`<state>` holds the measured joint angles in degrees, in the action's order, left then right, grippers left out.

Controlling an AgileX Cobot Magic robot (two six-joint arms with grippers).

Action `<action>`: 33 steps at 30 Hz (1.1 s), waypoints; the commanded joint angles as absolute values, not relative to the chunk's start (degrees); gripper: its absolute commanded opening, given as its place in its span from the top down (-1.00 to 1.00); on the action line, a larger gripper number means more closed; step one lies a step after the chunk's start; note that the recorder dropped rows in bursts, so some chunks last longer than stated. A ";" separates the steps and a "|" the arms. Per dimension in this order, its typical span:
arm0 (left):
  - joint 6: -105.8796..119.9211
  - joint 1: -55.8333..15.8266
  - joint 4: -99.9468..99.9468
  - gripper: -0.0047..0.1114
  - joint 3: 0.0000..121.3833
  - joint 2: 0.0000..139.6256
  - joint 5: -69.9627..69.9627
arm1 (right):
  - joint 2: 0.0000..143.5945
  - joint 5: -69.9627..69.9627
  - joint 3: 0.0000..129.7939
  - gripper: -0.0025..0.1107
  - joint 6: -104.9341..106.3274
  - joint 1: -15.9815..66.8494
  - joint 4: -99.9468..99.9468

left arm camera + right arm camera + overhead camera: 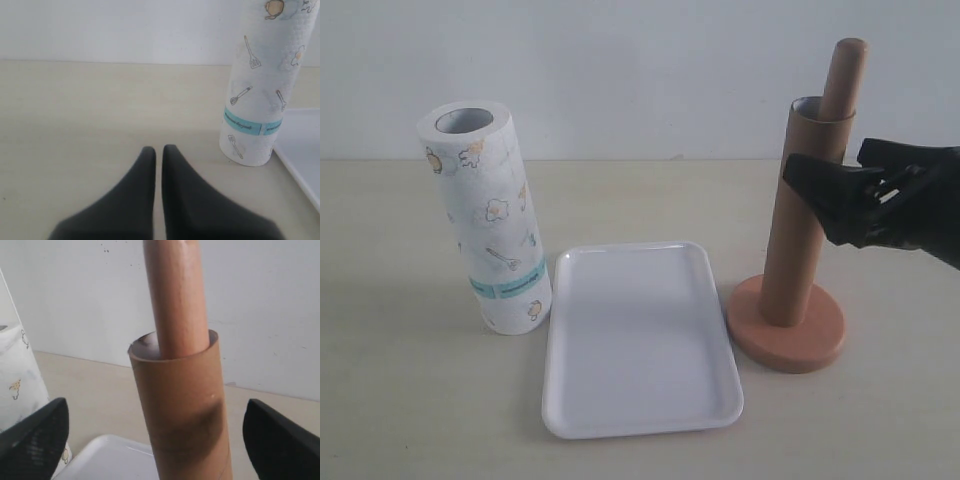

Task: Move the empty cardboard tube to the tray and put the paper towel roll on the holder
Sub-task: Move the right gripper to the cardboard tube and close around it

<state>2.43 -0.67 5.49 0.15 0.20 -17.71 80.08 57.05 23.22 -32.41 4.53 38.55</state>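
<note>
The empty cardboard tube stands slipped over the holder's rod, which sticks out of its top, on the round base. My right gripper is open at the tube's upper part. In the right wrist view its fingers stand wide on either side of the tube, apart from it. At the left, the paper towel roll stands upright beside the white tray. My left gripper is shut and empty, well above the table and short of the roll.
The tray lies between the roll and the holder, with nothing on it. A pale wall runs behind the table. The left arm is out of the exterior view.
</note>
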 commanded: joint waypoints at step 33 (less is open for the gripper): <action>1.97 -0.63 5.60 0.85 0.00 0.00 -17.51 | 80.15 40.84 32.13 -0.59 -30.05 8.68 39.12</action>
